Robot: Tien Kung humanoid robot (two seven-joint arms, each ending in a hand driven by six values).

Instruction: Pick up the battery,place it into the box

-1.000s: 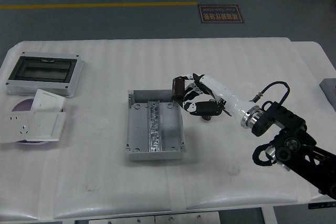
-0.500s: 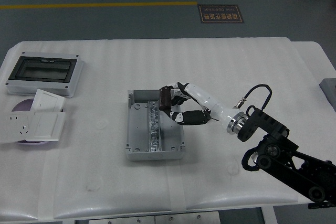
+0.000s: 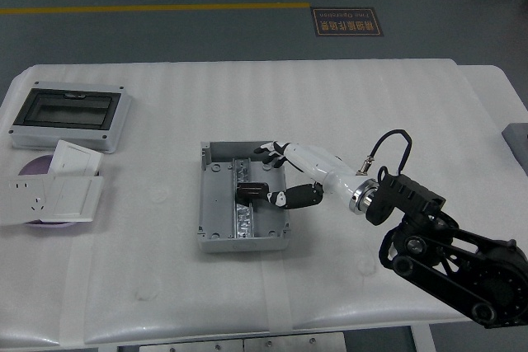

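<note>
1. the right hand [image 3: 279,177] reaches in from the right, over the open grey box [image 3: 244,197] near the middle of the white table [image 3: 330,96].
2. a dark cylindrical battery [image 3: 252,191] lies roughly level inside the box, over the metal rail [image 3: 242,213] that runs down the box's middle.
3. the thumb and lower fingers [image 3: 285,198] sit at the battery's right end; whether they clamp it or only touch it cannot be told. the upper fingers are spread above the box's far right part.
4. the black arm [image 3: 445,257] extends to the lower right corner, with a looped cable [image 3: 388,142] at the wrist.
5. at the far left stands a grey enclosure with a dark window lid [image 3: 70,115].
6. nearer, on the left, white switch plates [image 3: 58,191] lie over a purple disc [image 3: 33,166], well apart from the box.
</note>
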